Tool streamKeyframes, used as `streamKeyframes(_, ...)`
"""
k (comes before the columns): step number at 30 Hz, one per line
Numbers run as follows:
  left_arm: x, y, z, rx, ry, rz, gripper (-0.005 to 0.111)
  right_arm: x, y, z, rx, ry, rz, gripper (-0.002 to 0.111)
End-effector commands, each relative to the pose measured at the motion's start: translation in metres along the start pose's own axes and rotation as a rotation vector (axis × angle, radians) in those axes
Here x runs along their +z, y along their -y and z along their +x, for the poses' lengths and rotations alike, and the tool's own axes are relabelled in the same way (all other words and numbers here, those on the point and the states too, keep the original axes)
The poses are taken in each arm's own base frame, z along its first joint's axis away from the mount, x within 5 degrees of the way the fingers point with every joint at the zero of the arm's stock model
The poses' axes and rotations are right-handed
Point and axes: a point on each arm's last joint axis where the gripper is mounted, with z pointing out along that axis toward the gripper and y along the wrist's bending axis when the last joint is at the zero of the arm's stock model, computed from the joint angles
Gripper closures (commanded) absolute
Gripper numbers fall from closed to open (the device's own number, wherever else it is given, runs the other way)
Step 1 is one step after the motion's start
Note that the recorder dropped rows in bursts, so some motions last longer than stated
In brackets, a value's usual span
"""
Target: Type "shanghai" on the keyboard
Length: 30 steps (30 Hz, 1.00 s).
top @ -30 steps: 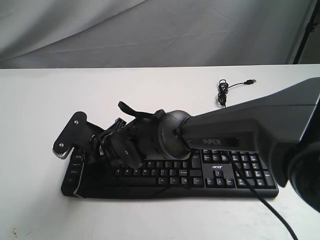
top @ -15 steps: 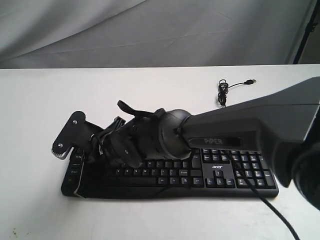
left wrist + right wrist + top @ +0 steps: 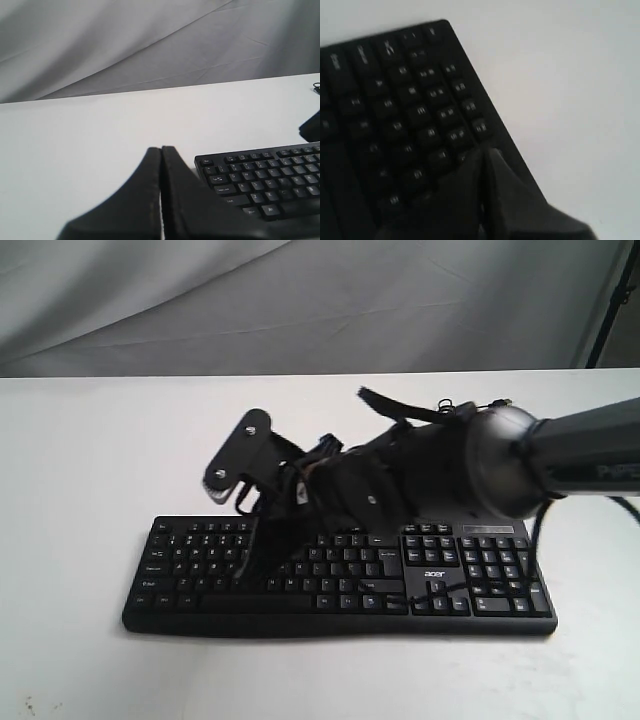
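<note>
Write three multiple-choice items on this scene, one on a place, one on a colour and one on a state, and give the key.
1. Where are the tips of the right gripper?
A. above the keys of the keyboard
B. above bare table beside it
C. off the table

2. What colour is the table?
A. black
B. green
C. white

3. In what state is the left gripper?
A. wide open
B. shut, holding nothing
C. shut on a cable

Key:
1 A: the right wrist view shows its tips over the keys, near the keyboard's edge.
2 C: the bare top around the black keyboard is white.
3 B: in the left wrist view its fingers meet with nothing between them.
</note>
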Motion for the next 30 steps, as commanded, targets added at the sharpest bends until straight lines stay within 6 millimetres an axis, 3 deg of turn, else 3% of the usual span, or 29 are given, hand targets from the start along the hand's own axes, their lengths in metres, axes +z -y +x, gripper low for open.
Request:
streamKeyframes(1, 0.0, 0.0, 0.001, 0.002, 0.005, 0.002, 0.107, -0.007, 0.005, 0.019, 0.033, -0.012, 0.019, 0.108)
streamKeyframes(10, 0.0, 0.0, 0.001, 0.002, 0.005, 0.002, 0.107, 0.007, 0.005, 0.031, 0.046, -0.049, 0.015, 0.108)
streamKeyframes(30, 0.0, 0.0, 0.001, 0.002, 0.005, 0.002, 0.107, 0.007, 0.004, 0.035, 0.039, -0.087, -0.004, 0.108)
